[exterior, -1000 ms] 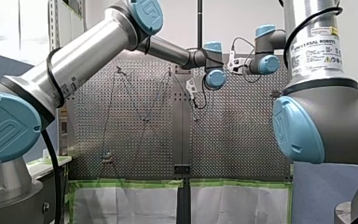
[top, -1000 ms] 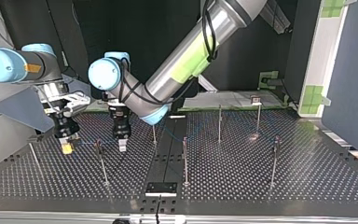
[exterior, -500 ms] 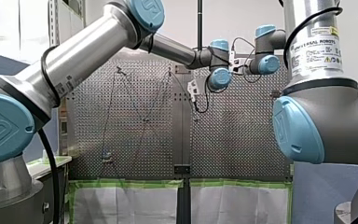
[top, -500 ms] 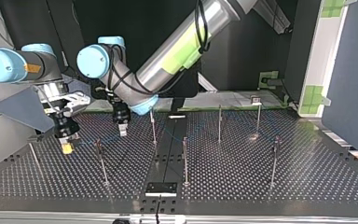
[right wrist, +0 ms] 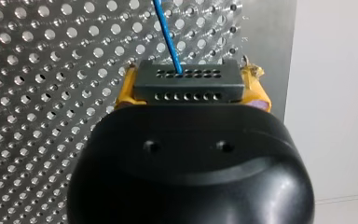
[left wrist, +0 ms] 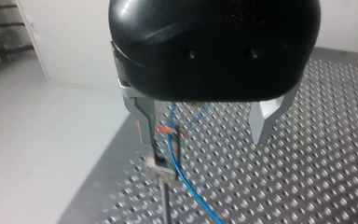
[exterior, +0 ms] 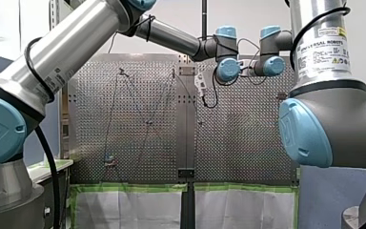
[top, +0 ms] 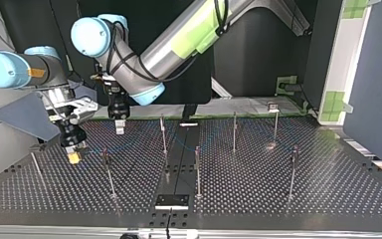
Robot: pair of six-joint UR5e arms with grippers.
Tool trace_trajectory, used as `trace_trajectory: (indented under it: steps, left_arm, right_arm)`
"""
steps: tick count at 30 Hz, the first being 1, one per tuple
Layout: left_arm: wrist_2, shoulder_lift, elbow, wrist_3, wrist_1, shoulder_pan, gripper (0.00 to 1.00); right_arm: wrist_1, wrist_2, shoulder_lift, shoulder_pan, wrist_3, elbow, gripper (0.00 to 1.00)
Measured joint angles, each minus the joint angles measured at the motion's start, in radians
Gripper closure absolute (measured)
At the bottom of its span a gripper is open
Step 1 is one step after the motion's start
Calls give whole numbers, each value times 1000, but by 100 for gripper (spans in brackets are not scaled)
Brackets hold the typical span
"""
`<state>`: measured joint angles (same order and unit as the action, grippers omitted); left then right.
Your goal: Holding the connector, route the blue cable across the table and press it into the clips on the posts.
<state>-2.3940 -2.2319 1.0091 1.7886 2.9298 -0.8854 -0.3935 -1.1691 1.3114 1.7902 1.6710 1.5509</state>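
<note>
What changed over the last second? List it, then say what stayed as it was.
My left gripper rose and shifted toward the top view's left, away from the post whose clip the blue cable runs past. It is open and holds nothing. My right gripper stayed in place, shut on the connector. The cable's run looks unchanged.

My left arm reaches past the middle, left gripper pointing down, fingers apart; right gripper points down, yellow pads clamped on the connector.
</note>
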Motion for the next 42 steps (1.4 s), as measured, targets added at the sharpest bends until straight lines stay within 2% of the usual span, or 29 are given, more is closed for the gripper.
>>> trace_trajectory:
  steps: [10,18,23,27,32,37,42]
  left_arm:
    - [-6,85,85,31,-86,-39,0]
    - [-8,144,143,85,-144,-31,0]
    - [-25,188,188,115,-188,-27,0]
    - [-31,217,217,103,-217,-27,0]
    - [-30,253,260,64,-260,-31,0]
    - [-28,261,308,24,-308,-33,0]
    - [-28,262,354,12,-354,-33,0]
  right_arm:
    - [1,0,-1,0,-1,4,100]
    - [0,-1,-2,-5,-1,5,100]
    - [0,0,-3,-4,-2,4,100]
    - [0,0,-4,-1,-2,4,100]
    - [-1,0,-6,0,-2,4,100]
    - [-1,0,-6,2,-2,4,100]
    - [-1,0,-6,2,-2,4,100]
